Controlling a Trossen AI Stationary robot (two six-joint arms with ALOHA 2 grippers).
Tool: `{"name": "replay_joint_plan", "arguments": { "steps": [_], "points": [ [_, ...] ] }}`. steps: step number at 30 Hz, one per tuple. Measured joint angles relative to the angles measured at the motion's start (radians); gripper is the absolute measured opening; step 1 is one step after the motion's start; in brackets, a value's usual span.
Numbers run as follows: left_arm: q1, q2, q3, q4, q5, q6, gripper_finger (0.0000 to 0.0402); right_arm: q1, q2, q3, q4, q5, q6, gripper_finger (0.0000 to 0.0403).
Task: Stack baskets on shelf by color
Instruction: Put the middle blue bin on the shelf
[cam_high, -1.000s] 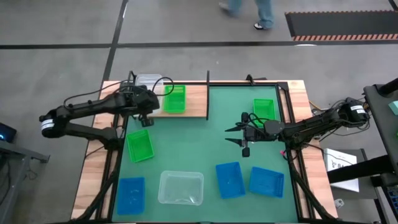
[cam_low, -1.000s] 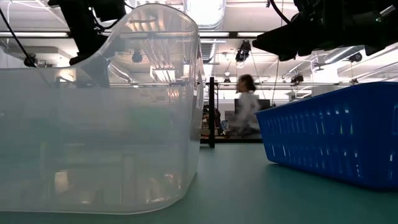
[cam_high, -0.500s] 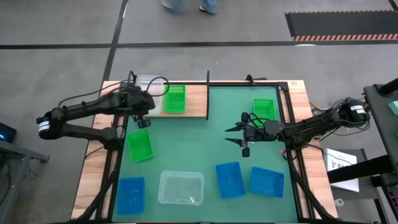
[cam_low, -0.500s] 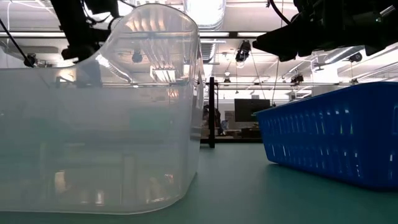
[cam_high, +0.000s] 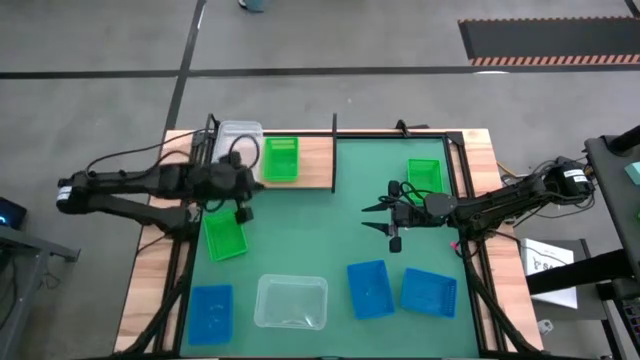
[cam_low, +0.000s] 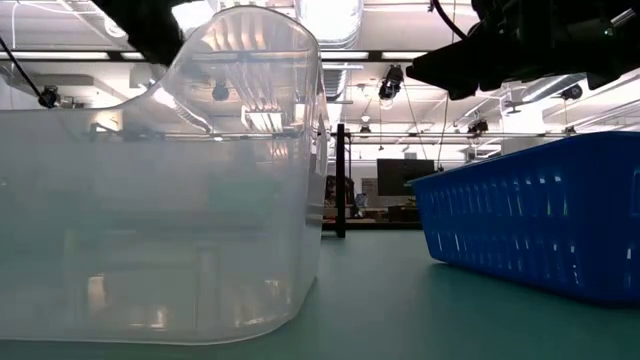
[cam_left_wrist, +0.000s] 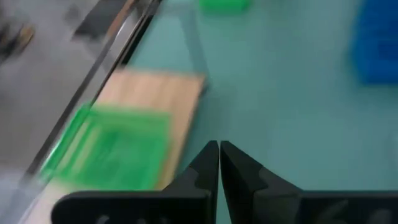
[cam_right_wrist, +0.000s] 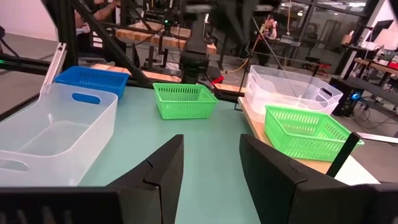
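- A large green mat (cam_high: 330, 215) covers most of a light-wood table (cam_high: 148, 270) framed by thin black uprights; grey concrete floor surrounds it, with a dark ribbed floor mat (cam_high: 548, 40) at the far right.
- The flat light-wood shelf board (cam_high: 315, 160) sits along the mat's far left edge, carrying a clear translucent plastic basket (cam_high: 238, 135) and, just beside it, a bright green slotted basket (cam_high: 281, 158).
- On the mat lie a second green basket (cam_high: 224, 236), a third green basket (cam_high: 425, 175) near the far right corner, a large clear bin (cam_high: 291, 301) at the near edge, and three blue slotted baskets (cam_high: 211, 310) (cam_high: 369, 288) (cam_high: 428, 291).
- The left gripper (cam_left_wrist: 219, 163) hangs just off the shelf's near edge above the mat, its dark fingers pressed together on nothing.
- The right gripper (cam_right_wrist: 211, 163) hovers over mid-mat, fingers spread apart and empty.
- The low view shows a workshop with ceiling lights and a monitor (cam_low: 405, 175) behind.
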Motion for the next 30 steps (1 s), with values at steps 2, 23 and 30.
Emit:
{"name": "replay_joint_plan", "arguments": {
  "steps": [2,23,30],
  "points": [
    [-0.081,-0.001,-0.028,0.111,-0.001,-0.001,0.0001,0.000,0.000,0.000,0.000,0.000,0.013,0.0148],
    [-0.473,0.008,-0.266,0.864,-0.063,0.402,0.0001,0.217,0.108,0.356,-0.524,-0.027,0.125,0.0148],
    [-0.473,-0.012,-0.267,0.865,-0.075,0.425,0.0001,0.338,0.250,0.709,-1.009,-0.027,0.273,0.0148]
  ]
}}
